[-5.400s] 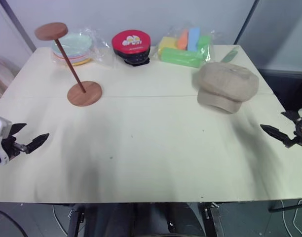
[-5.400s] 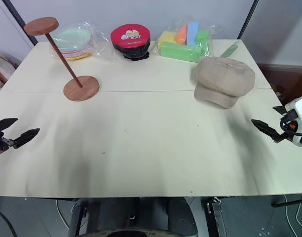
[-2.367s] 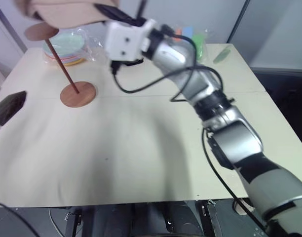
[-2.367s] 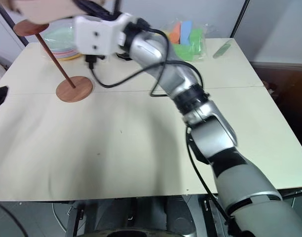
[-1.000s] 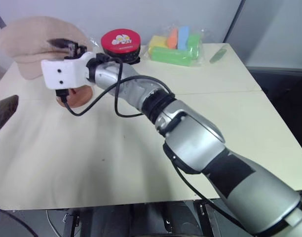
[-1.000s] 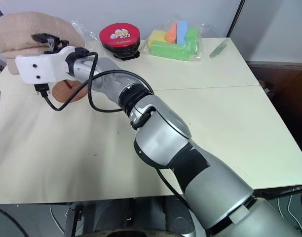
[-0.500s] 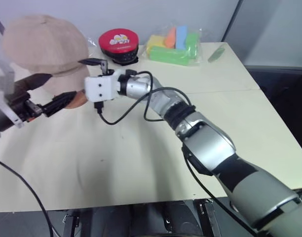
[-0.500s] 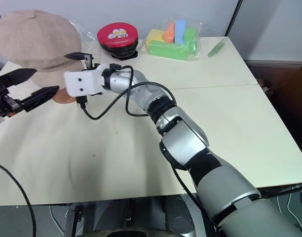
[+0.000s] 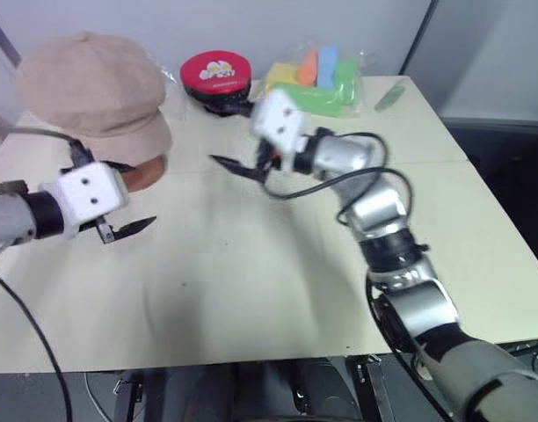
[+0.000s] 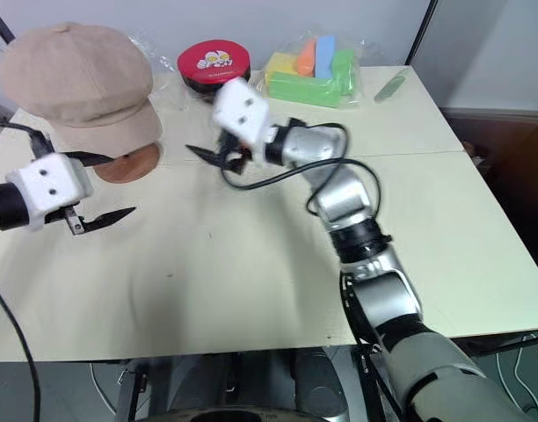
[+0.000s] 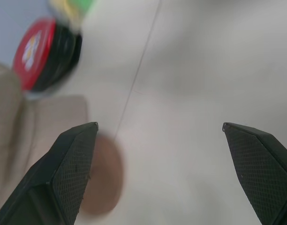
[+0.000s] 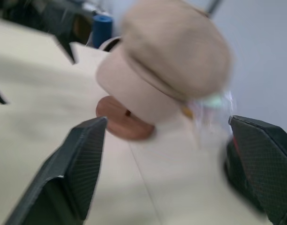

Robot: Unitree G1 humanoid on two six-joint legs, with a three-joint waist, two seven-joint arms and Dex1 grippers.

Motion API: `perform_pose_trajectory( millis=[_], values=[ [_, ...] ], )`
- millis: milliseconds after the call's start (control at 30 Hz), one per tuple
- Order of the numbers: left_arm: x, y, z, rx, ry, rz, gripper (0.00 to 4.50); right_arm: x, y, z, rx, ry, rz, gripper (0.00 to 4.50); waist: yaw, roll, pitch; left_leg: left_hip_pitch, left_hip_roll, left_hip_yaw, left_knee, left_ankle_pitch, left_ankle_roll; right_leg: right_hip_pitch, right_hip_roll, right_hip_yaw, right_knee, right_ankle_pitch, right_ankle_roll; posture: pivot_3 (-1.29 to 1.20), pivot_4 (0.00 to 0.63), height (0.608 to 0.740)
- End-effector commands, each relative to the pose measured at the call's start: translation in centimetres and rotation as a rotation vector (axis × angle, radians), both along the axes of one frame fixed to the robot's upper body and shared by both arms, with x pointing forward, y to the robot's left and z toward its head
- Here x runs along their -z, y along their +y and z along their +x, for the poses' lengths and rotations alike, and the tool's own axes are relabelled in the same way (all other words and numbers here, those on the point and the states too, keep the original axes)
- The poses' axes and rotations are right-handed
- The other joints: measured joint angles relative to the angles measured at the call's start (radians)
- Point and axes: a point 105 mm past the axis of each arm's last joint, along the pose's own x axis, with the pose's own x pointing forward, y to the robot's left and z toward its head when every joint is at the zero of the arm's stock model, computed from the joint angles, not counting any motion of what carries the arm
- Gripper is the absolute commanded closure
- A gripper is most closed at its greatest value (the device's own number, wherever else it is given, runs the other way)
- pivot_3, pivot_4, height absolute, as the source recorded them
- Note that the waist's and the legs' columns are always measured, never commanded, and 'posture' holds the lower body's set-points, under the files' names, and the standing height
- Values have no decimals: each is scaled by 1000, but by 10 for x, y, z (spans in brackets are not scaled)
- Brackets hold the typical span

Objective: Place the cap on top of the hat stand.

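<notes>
Silver-grey arms, white wrists, black jaws

Setting: indoor robot test area, lab-like. Evidence: pale tabletop (image 9: 278, 290) made of two boards with a seam, set on dark metal legs, cables below. Plain grey-white wall behind (image 9: 251, 26) with a dark upright bar at the right corner. Props laid out along the far edge: red round lidded container (image 9: 215, 77), bagged coloured foam blocks (image 9: 317, 77), cap (image 9: 93, 88) perched on a wooden hat stand (image 9: 141, 176).
</notes>
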Motion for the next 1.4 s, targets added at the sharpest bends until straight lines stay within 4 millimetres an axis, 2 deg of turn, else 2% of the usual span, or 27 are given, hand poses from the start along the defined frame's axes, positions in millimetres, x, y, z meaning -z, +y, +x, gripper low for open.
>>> perform_pose_trajectory(
  millis=[33, 133, 267, 400, 467, 533, 600, 800, 900, 1000, 1100, 1133, 1167, 1233, 1400],
  values=[
    [-16, 10, 15, -52, -190, 123, 0, -27, -28, -20, -18, 122, 109, 176, 5, 0, 0, 0, 0, 0, 0, 0, 0, 0, 0, 0, 0, 0, 0, 0, 150, 740],
    [-13, 11, 23, -46, -266, 207, 0, -35, -42, -37, -71, 229, 136, 176, 10, 0, 0, 0, 0, 2, 0, 0, 1, 0, 0, 0, 0, 0, 0, 0, 150, 740],
    [9, 7, 38, -7, -328, 350, 0, -48, -59, -68, -188, 307, 116, 176, 15, 2, 1, 0, 0, 2, 1, -1, 1, 1, -1, 0, 0, 0, 0, 0, 150, 740],
    [27, 8, 53, 27, -388, 504, 0, -63, -69, -71, -175, 326, 149, 176, 14, 2, 1, 0, 0, 3, 2, -1, 2, 1, -1, 0, 0, 0, 0, 0, 150, 740],
    [34, 7, 64, 29, -428, 519, 0, -69, -73, -72, -169, 327, 164, 176, 15, 2, 1, 0, 0, 3, 3, -1, 2, 1, -1, -1, 0, 0, 0, 0, 150, 740],
    [32, 6, 74, 23, -503, 535, 0, -72, -75, -75, -172, 322, 167, 176, 15, 2, 1, -1, 0, 3, 4, -2, 3, 1, -1, -1, 0, 0, 1, 0, 150, 740],
    [22, 6, 83, -9, -620, 539, 0, -74, -78, -78, -173, 315, 163, 176, 16, 2, 1, -2, 0, 3, 6, -3, 5, 1, -1, -1, 0, 0, 1, 0, 150, 740],
    [29, 13, 96, -30, -664, 584, 0, -72, -82, -85, -163, 304, 131, 176, 15, 2, 1, -3, 0, 3, 7, -3, 5, 1, -3, -1, 0, 0, 1, 0, 150, 740],
    [23, 6, 102, -24, -718, 579, 0, -72, -84, -94, -183, 288, 90, 176, 19, 2, 1, -3, 0, 3, 7, -3, 5, 1, -3, -1, 1, 0, 1, 0, 150, 740],
    [16, 5, 106, -31, -751, 557, 0, -70, -87, -95, -167, 286, 70, 176, 21, 2, 1, -4, 0, 3, 9, -3, 5, 1, -3, -1, 0, 0, 1, 0, 150, 740],
    [7, 3, 106, -34, -783, 521, 842, -67, -88, -93, -154, 283, 59, 0, 21, 2, 1, -4, 0, 2, 8, -3, 5, 1, -3, -1, 1, 0, 2, 0, 150, 740],
    [4, 3, 106, -39, -791, 512, 972, -66, -88, -92, -149, 282, 60, 0, 19, 2, 1, -4, 0, 2, 8, -3, 5, 1, -3, -1, 1, 0, 2, 0, 150, 740],
    [2, 3, 106, -42, -796, 506, 1487, -66, -88, -91, -146, 281, 61, 0, 17, 2, 1, -4, 0, 3, 8, -3, 5, 1, -3, -1, 1, 0, 2, 0, 150, 740],
    [0, 5, 106, -45, -799, 500, 1849, -66, -88, -90, -144, 277, 63, 0, 16, 2, 1, -4, 0, 3, 8, -3, 5, 1, -3, -1, 1, 0, 2, 0, 150, 740],
    [-5, 8, 104, -65, -807, 473, 4284, -67, -90, -86, -130, 264, 67, 0, 18, 2, 1, -4, 0, 3, 8, -3, 5, 1, -3, -1, 1, 0, 2, 0, 150, 740]
  ],
)
